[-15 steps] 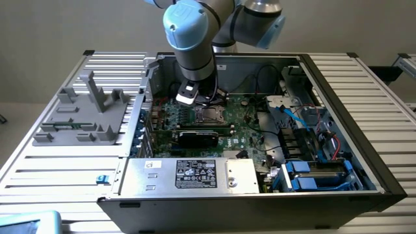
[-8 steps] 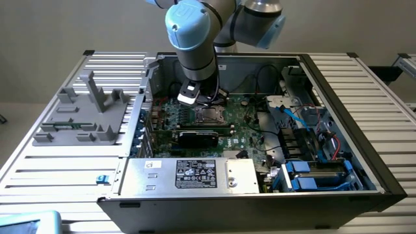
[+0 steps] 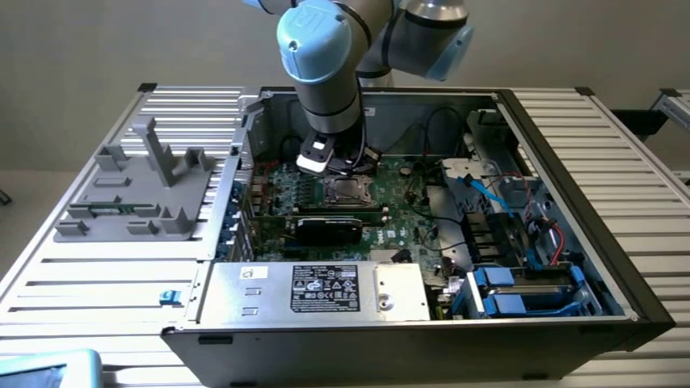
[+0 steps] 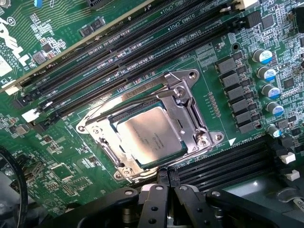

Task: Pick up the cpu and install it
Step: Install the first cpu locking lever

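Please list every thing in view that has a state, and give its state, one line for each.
cpu: lying flat inside the socket frame, no fingers touching it.
socket frame: cpu inside it.
computer case: side open, motherboard exposed.
grey fixture: upright on the table, outside the case.
gripper: above the socket.

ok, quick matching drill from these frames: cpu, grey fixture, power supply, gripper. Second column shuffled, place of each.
Things:
1. cpu
2. grey fixture
3. power supply
4. gripper

Places:
A. on the slatted table, outside the case
B. along the case's near wall
C. lying in the motherboard socket
D. just above the socket

Pairs: 1-C, 2-A, 3-B, 4-D
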Action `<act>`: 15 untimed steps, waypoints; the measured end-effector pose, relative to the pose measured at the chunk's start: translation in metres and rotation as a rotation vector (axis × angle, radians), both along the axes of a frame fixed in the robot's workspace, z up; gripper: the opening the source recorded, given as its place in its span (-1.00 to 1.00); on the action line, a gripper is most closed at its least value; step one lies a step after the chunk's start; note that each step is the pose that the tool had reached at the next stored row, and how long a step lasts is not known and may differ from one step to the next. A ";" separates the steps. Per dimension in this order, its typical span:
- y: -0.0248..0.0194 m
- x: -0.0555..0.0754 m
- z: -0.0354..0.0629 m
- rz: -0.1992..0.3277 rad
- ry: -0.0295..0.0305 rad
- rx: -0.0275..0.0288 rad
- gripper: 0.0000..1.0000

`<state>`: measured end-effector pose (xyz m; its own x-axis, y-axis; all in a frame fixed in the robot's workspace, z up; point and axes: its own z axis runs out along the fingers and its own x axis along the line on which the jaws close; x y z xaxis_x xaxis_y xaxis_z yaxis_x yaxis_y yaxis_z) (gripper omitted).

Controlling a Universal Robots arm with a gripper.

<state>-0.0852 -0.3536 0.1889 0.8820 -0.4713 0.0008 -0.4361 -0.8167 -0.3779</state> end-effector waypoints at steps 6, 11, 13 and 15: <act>0.0005 0.003 0.0000 -0.009 0.0001 -0.0002 -0.76; 0.0012 0.005 0.0001 -0.016 0.0001 -0.0002 -0.76; 0.0013 0.005 0.0000 -0.018 0.0000 0.0000 -0.76; 0.0013 0.006 0.0000 -0.020 0.0001 -0.0001 -0.76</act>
<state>-0.0792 -0.3522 0.1890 0.8722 -0.4892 0.0008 -0.4527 -0.8077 -0.3778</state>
